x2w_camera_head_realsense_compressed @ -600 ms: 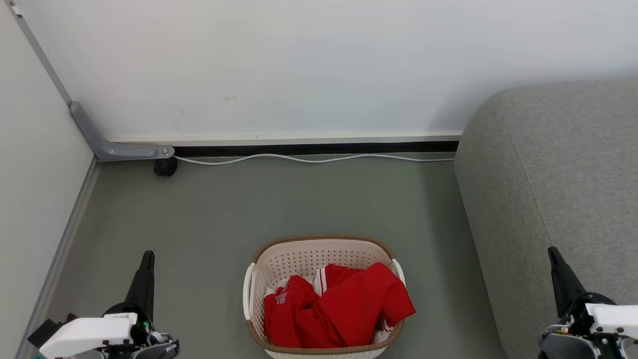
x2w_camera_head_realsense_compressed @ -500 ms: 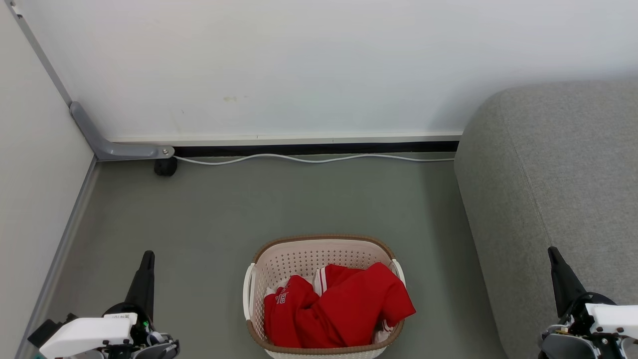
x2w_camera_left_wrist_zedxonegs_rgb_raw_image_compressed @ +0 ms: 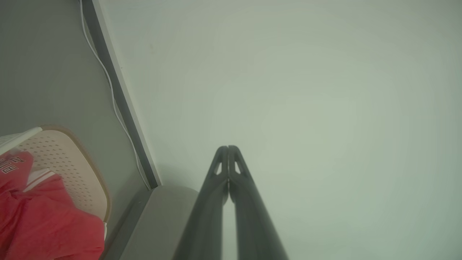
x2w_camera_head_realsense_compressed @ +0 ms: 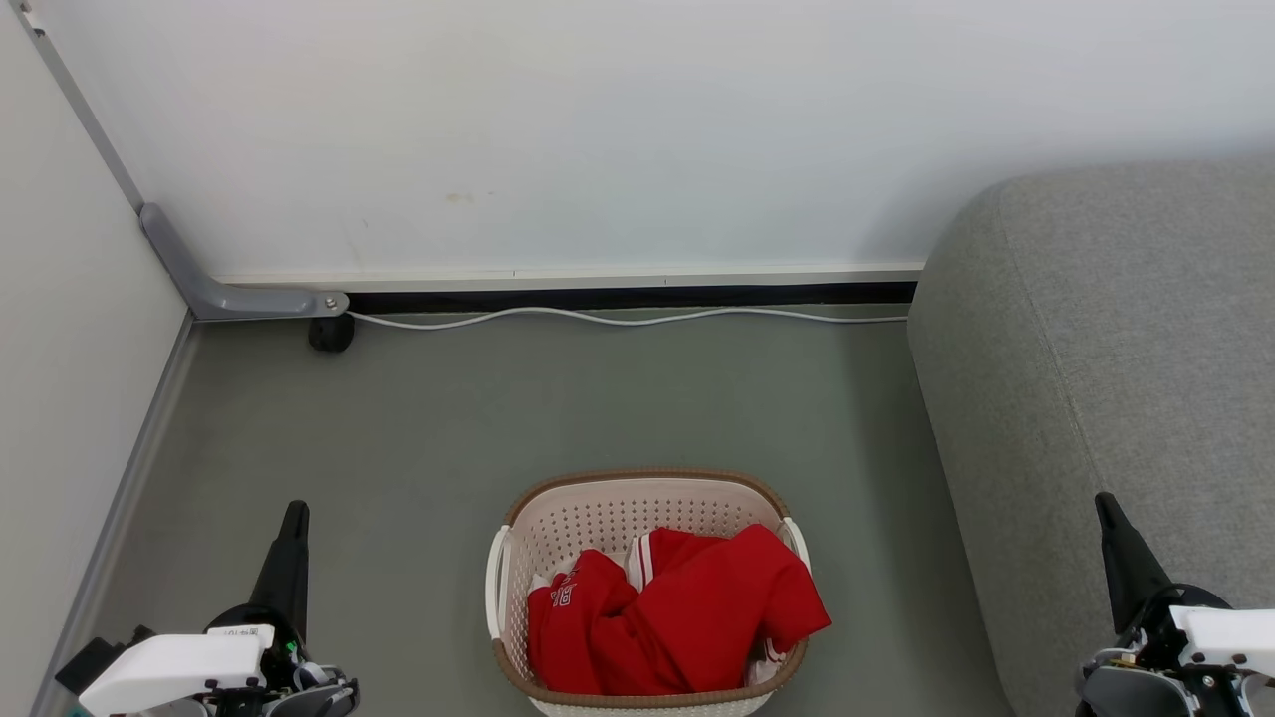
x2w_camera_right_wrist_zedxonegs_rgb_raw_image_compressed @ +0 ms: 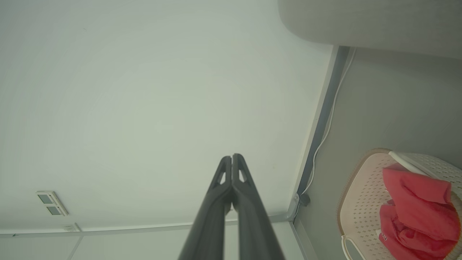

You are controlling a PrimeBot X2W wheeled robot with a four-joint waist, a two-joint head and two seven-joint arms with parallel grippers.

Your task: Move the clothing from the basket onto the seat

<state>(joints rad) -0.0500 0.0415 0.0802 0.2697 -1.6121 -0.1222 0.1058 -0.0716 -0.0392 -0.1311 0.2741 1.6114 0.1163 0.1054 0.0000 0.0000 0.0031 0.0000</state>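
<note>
Clothing [x2w_camera_head_realsense_compressed: 677, 617] lay untouched in the basket [x2w_camera_head_realsense_compressed: 637, 498], so the step in hand was judged to be the first reach. It would go best with the fingers spread before the descent, coming down on the high ridge of the heap rather than on the loose flap. A thick fold should be pinched deep, then lifted straight up until the fabric cleared the rim, since a light basket could well be dragged along by a snagged hem. The garments were bright red and soft, crumpled together in the near half of the basket. White striped trim showed near the middle, dark-and-white lettering sat on the left lobe, and one corner draped over the right rim. How many pieces there were could not be told. The basket stood on the grey floor [x2w_camera_head_realsense_compressed: 448, 428], with the seat [x2w_camera_head_realsense_compressed: 1116, 349] apart on its right, so the right arm looked the natural choice for the carry. Left gripper [x2w_camera_left_wrist_zedxonegs_rgb_raw_image_compressed: 228, 148] and right gripper [x2w_camera_right_wrist_zedxonegs_rgb_raw_image_compressed: 231, 157] hung low at either side, well apart from the heap, each with its fingers pressed together on nothing.
</note>
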